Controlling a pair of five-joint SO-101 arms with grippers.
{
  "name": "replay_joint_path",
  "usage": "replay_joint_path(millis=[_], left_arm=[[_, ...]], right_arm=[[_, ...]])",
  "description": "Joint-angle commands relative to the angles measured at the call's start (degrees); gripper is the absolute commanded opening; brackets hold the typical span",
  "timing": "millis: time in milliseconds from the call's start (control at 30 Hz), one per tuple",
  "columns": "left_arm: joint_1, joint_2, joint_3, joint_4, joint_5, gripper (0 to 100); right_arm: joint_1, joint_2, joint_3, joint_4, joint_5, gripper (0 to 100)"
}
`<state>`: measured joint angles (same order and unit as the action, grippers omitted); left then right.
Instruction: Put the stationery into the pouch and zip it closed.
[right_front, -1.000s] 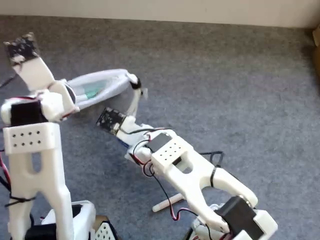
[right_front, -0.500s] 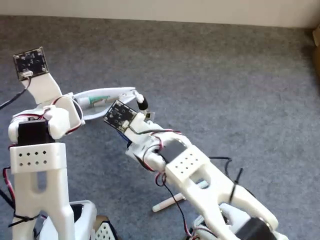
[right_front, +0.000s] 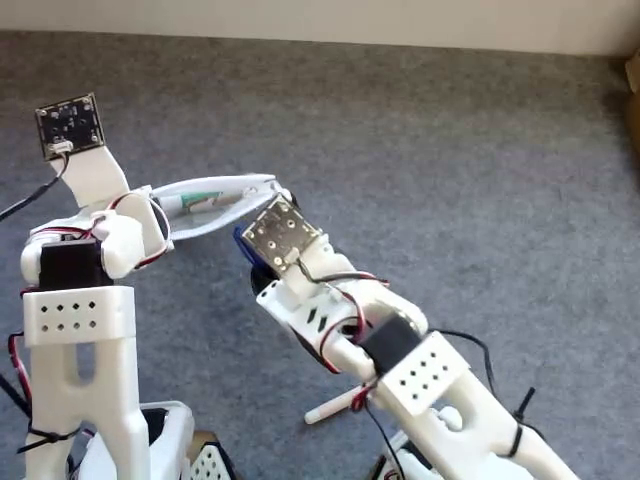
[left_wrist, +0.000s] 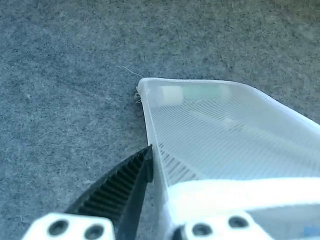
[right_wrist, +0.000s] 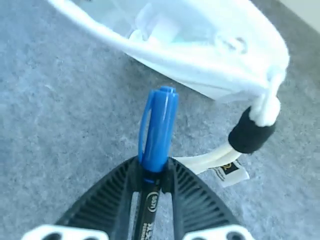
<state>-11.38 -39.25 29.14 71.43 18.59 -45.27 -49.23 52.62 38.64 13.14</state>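
**Pen at the pouch mouth, zip not yet closed**

The left gripper (left_wrist: 156, 167) is clamped on the pouch (right_front: 215, 198) at its edge. The right gripper (right_wrist: 152, 172) is closed on a blue pen (right_wrist: 159, 125), whose cap is just short of the pouch's mouth. A green thing (right_front: 200, 204) already lies inside. A white stick (right_front: 335, 404) lies well apart from the pouch. Zipping remains. Over the last second the right wrist swung toward the mouth and the pouch stayed at about the same height.

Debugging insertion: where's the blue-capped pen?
Right wrist view: blue-capped pen held in the right gripper, cap just short of the white pouch, near its black pull.
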Motion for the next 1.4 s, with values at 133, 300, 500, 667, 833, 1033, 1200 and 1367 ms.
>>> replay_joint_path(millis=[133, 300, 500, 667, 833, 1033, 1200, 1367], left_arm=[[1.4, -1.5, -0.2, -1.1, -0.4, 3], [1.4, -1.5, -0.2, -1.1, -0.4, 3], [1.4, -1.5, -0.2, -1.1, -1.3, 3], [1.4, -1.5, -0.2, -1.2, -1.8, 3], [1.4, -1.5, -0.2, -1.2, -1.8, 3], [1.4, -1.5, -0.2, -1.2, -1.8, 3], [1.4, -1.5, -0.2, -1.2, -1.9, 3], [1.3, -1.5, -0.2, -1.2, -1.9, 3]], right_arm=[[-2.0, -9.5, 1.1, 0.0, -0.6, 0.4], [-2.1, -14.5, 3.4, -4.0, -0.6, 0.4], [-2.1, -22.2, 12.3, -17.6, -0.6, 0.4], [-2.1, -29.2, 20.4, -28.6, -0.6, 0.4], [-2.1, -34.6, 24.2, -34.7, -0.6, 0.4], [-2.1, -38.1, 25.7, -40.7, -0.6, 0.4], [-2.1, -40.1, 30.5, -50.0, -0.6, 0.4], [-2.1, -40.4, 33.9, -58.3, -0.6, 0.4]])
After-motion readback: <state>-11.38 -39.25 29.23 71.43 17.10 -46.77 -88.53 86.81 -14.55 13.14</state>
